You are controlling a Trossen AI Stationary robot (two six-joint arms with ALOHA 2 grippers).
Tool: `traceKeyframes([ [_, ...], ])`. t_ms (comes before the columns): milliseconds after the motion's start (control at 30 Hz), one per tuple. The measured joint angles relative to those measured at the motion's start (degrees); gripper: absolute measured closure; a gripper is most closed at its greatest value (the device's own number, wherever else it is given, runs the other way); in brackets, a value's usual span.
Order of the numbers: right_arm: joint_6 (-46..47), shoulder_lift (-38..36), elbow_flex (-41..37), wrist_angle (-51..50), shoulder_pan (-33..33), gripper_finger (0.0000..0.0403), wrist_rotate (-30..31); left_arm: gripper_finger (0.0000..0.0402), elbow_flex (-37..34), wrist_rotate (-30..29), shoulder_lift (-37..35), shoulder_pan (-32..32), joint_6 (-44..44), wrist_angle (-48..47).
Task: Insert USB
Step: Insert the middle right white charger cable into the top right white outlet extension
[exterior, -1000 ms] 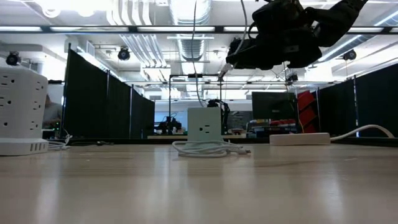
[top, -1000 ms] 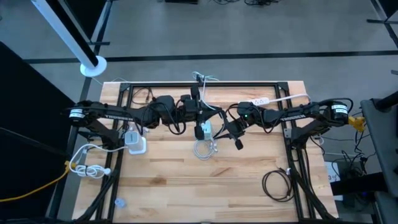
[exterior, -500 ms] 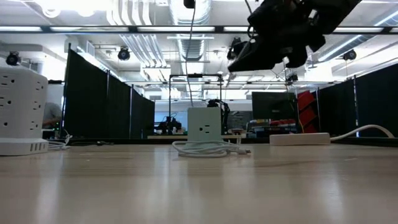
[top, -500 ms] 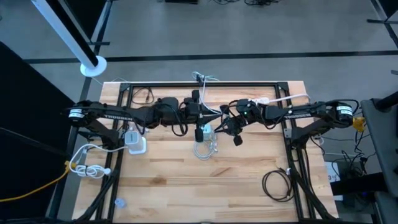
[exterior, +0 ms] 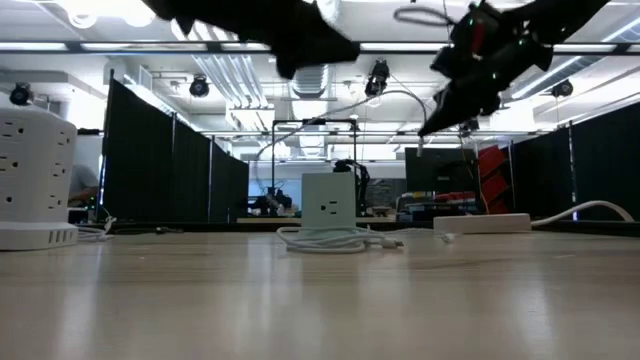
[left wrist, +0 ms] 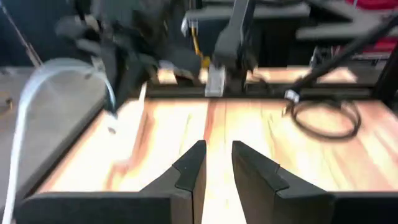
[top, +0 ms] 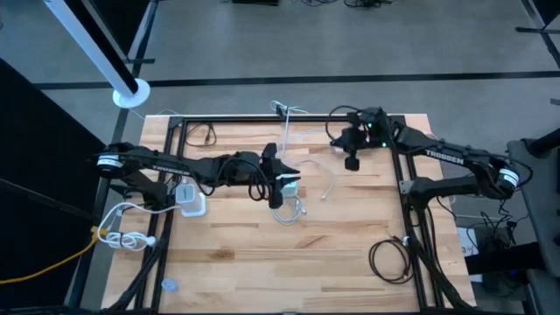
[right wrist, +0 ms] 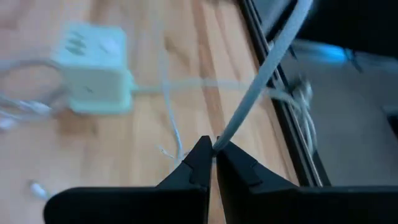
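The right arm reaches in over the worktop's (top: 350, 254) far edge, its hand (top: 353, 159) raised well beyond the white cube charger (top: 289, 184). This hand's fingers are pinched shut on a thin grey USB cable (right wrist: 261, 81), which hangs from it in a loose arc back toward the charger. The left arm stretches high over the worktop, its hand (top: 274, 194) well above the charger, fingers a little apart and holding nothing. A coiled white cord (top: 289, 210) lies against the charger's near side. Nearer than the charger, the wood lies bare toward the near edge.
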Motion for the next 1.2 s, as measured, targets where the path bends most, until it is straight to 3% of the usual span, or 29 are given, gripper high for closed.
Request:
traceKeyframes([
  [167, -3.99, 5.34, -0.02, -1.36, -4.95, 0.0403, 0.12, 0.0336, -6.78, 2.33, 0.00, -0.64, -1.43, 5.88],
  [500, -13.64, 14.19, -0.04, -3.90, -8.79, 0.0403, 6.09, 0.0337, -17.03, 4.29, 0.00, -3.40, -3.03, 17.38],
  [867, -21.52, 14.68, -0.04, -4.69, -9.10, 0.0403, 6.26, 0.0338, -18.96, 4.30, -0.04, -3.57, -3.03, 19.95],
  [1067, -24.88, 14.45, -0.04, -5.16, -9.31, 0.0403, 0.74, 0.0338, -19.22, 4.22, -0.04, -3.57, -3.03, 20.10],
  [1200, -26.07, 14.76, -0.05, -5.19, -10.35, 0.0403, 0.22, 0.0338, -19.22, 4.21, -0.04, -3.57, -3.04, 20.09],
])
